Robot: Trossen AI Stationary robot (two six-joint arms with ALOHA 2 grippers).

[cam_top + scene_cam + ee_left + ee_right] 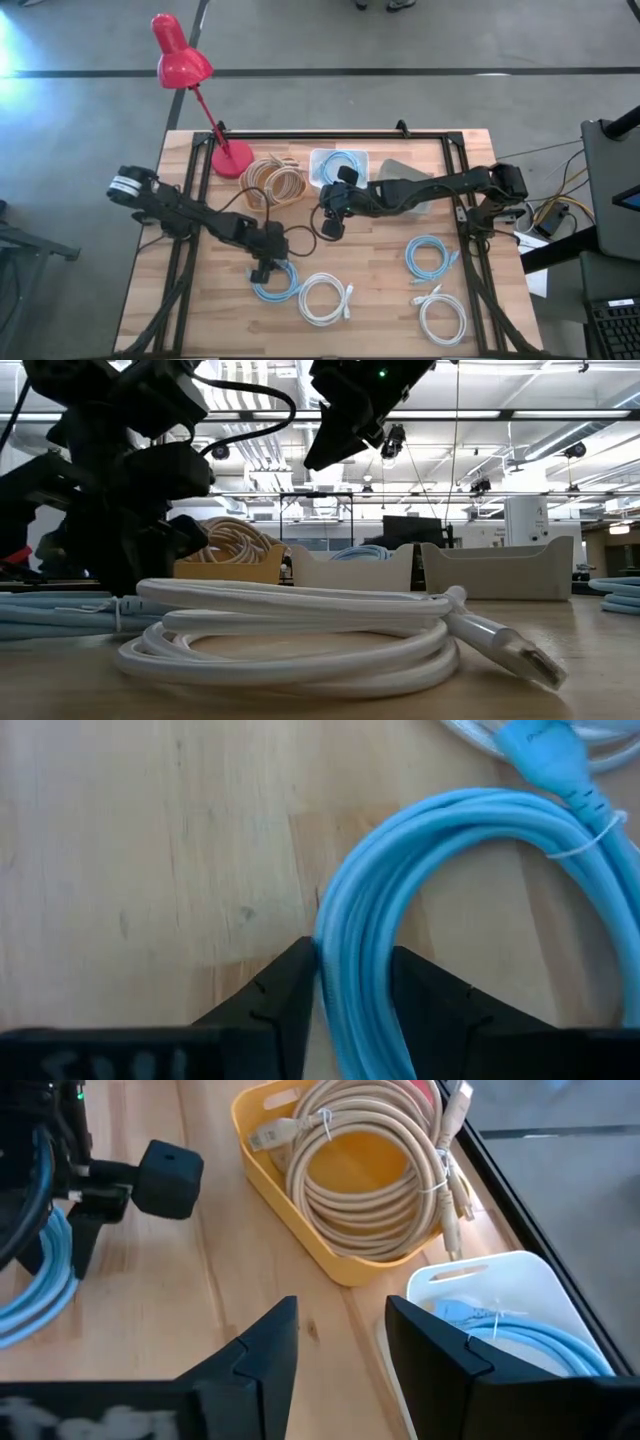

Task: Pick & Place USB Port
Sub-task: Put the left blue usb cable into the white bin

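Observation:
A light-blue cable coil (277, 283) (480, 830), tied with a white strap, lies flat on the wooden table near its front middle. My left gripper (263, 267) (352, 995) is down at the coil's left side and shut on its strands. My right gripper (330, 222) (340, 1350) is open and holds nothing. It hovers above the table's middle, just in front of the yellow bin (300, 1240) of beige cable and the white bin (500, 1280) holding another blue cable. My left gripper pinches the bundled strands on the left side of the blue coil's loop (350, 945) between its two fingers, several strands together. The fingers come from above, pointing down, and lie across the strands. The coil rests flat on the table.
Three bins stand in a row at the far side: yellow (273, 182), white (340, 165), grey (405, 180). A white coil (325, 298) (300, 635) lies right beside the blue one. Another blue coil (430, 255) and white coil (442, 318) lie front right. A red lamp (190, 80) stands far left.

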